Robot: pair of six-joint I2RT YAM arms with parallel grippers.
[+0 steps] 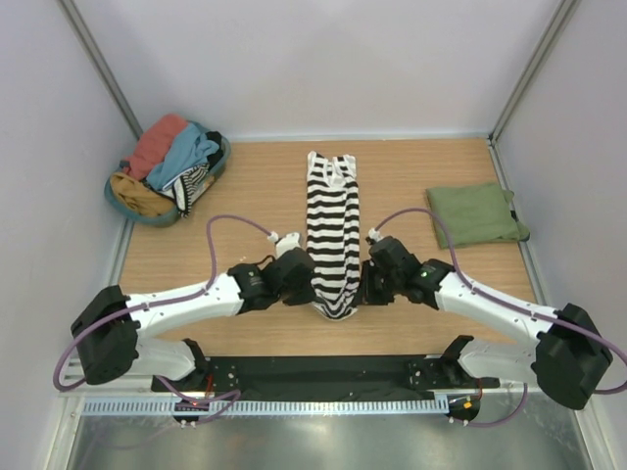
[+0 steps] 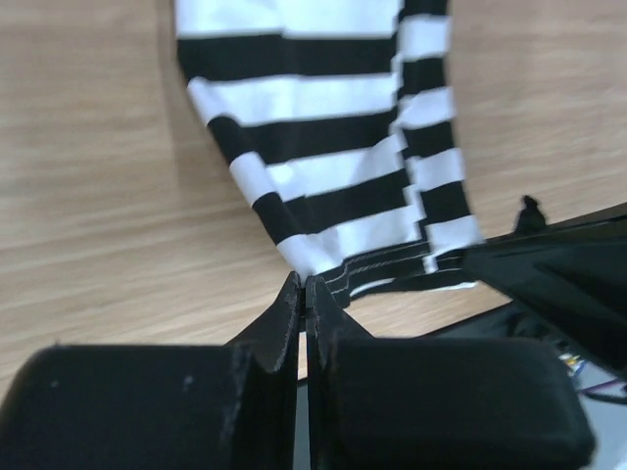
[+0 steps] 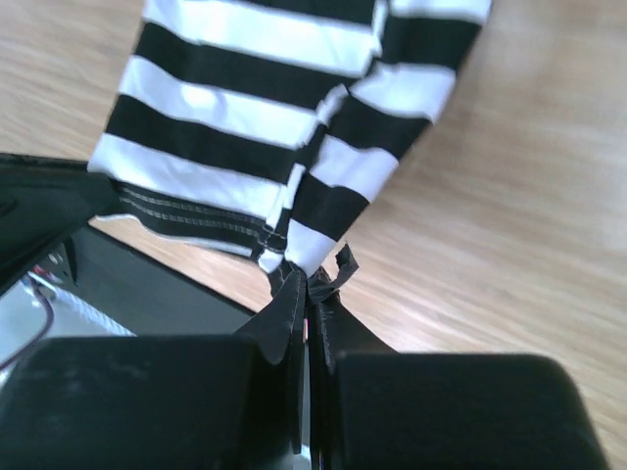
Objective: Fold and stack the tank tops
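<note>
- left tool (image 2: 305,286): fingers pressed together, no gap at tips. Nipped on the near-left hem corner of the striped tank top (image 2: 313,147). Cloth runs up and away from the tips; a shadow on the bench under it suggests this end is raised.
- right tool (image 3: 307,279): fingers likewise closed tight, w/ the near-right hem corner of the striped tank top (image 3: 255,88) caught at the tips. A small frayed black bit sticks out just beside the pinch.
- Top cam: left tool (image 1: 310,287) and right tool (image 1: 364,286) face each other across the hem end, 1 per side, both touching cloth.
- striped tank top (image 1: 333,230): black/white horiz. stripes, lengthwise as 1 narrow strip down the bench ctr. Neck and straps at the far end, flat on the wood; hem end near the arm bases, between the 2 tools.
- olive tank top (image 1: 473,213): folded to a rough rectangle, flat on the bench at right, well apart from the striped one. Printed patch not visible.
- bench (image 1: 245,186): light wood.
- basket (image 1: 122,204): far-left corner, blue-green rim, heaped. Contents: salmon-red garment (image 1: 157,142) on top at rear, light blue garment (image 1: 186,157) beside it, mustard cloth (image 1: 137,194) at front, some b/w striped cloth at the right edge.
</note>
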